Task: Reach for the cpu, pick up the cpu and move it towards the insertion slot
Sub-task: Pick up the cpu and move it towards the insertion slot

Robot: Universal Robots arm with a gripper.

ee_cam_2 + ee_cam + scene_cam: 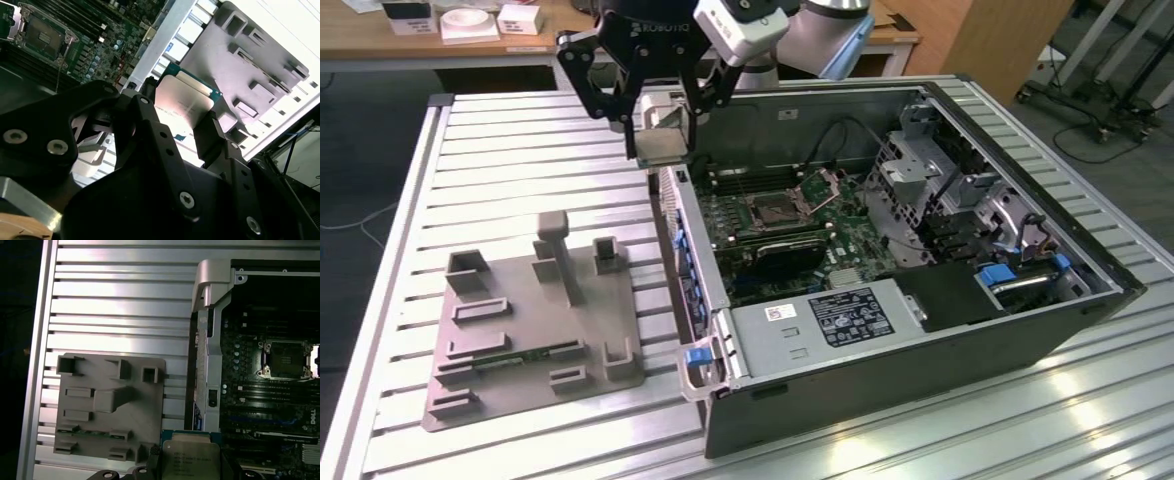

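Gripper: the black multi-link gripper (664, 140) hangs in the air above the far end of the open computer case's left wall, at the exterior view's upper left; its fingers (212, 137) are clamped on the cpu.
Cpu: the small thin square chip with a silvery-white metal face and tan-green edges (182, 102) sits between the fingertips, lifted clear of the table; in the first wrist view the cpu (191, 457) appears over the case's side wall, between the tray and the motherboard.
Insertion slot: the square socket with a shiny silver frame and dark centre (771, 210) lies on the green motherboard inside the case, its hinged plate (834, 185) tilted up beside it; in the first wrist view the insertion slot (283, 358) is well apart from the held chip.
Tray: the grey plastic tray with upright blocks (534, 330) rests on the table to the exterior view's left of the case, below and apart from the gripper.
Case: the dark open computer case (907, 370) lies on its side, with a power supply box near its front.
Table: the ribbed silver aluminium table (520, 160) carries both tray and case.
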